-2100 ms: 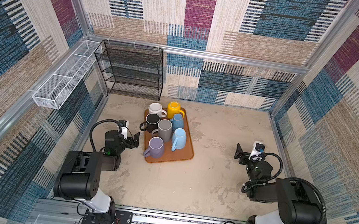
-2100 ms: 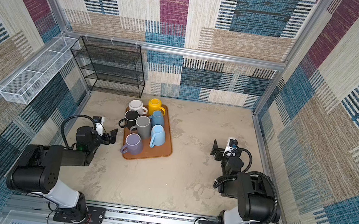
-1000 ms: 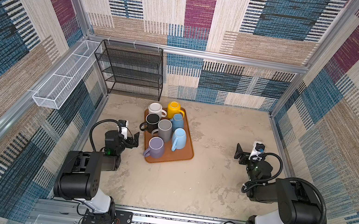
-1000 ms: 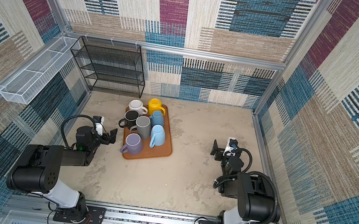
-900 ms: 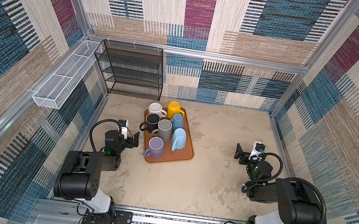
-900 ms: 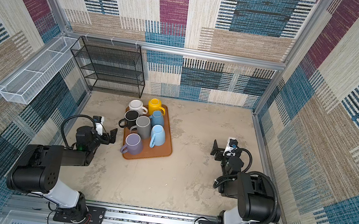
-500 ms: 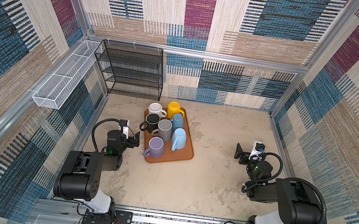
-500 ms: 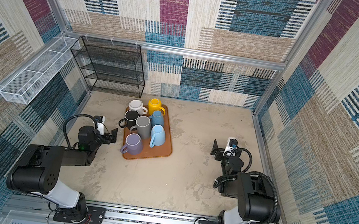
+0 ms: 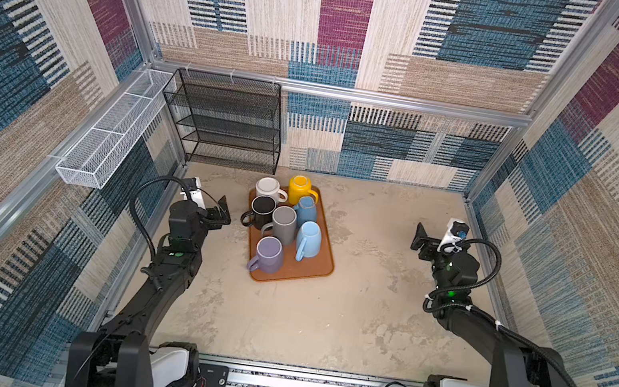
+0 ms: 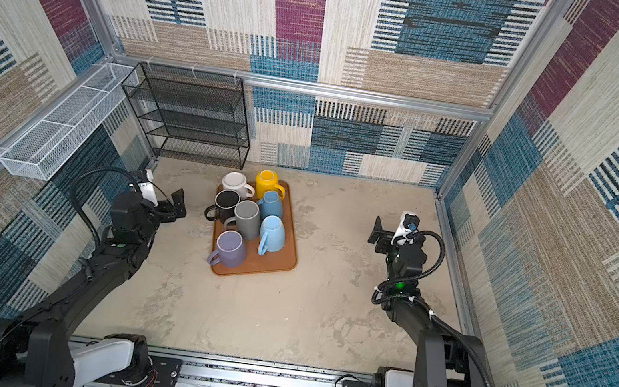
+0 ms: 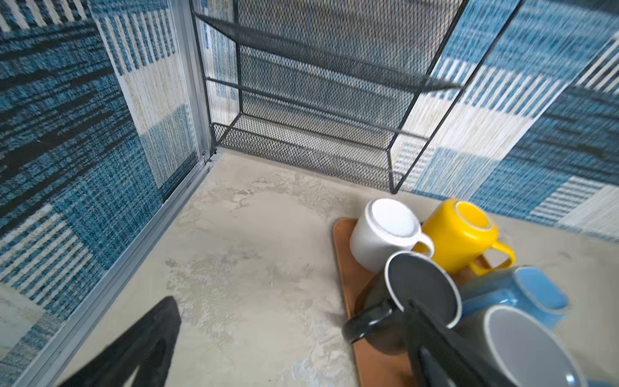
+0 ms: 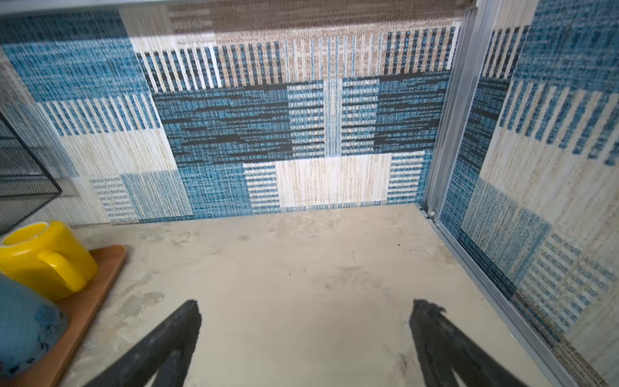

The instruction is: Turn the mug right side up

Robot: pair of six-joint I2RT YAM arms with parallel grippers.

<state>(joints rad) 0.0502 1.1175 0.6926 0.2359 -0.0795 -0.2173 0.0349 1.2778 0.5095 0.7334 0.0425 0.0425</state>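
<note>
Jaws on my left end effector (image 11: 291, 303) stand spread wide with nothing between them. It hangs just off the left edge of the tray (image 9: 307, 274). In the left wrist view one finger (image 11: 432, 335) overlaps the black mug (image 9: 263, 208), but in both top views a strip of table (image 9: 319, 331) shows between them.

Seven mugs crowd the tray's far and left parts. The white mug (image 9: 268, 188) sits at the far left corner with its flat base facing up. The yellow mug (image 9: 299, 186) is touching it on the right. The black one comes next toward me, with the grey mug (image 9: 283, 222) and the blue mug (image 9: 306, 209) to its right. The purple mug (image 9: 269, 251) is nearest me, and the pale blue mug (image 9: 309, 238) is close beside it.

My right end effector (image 12: 306, 303) hangs well off the tray's right edge, equally wide and empty, over bare table.
</note>
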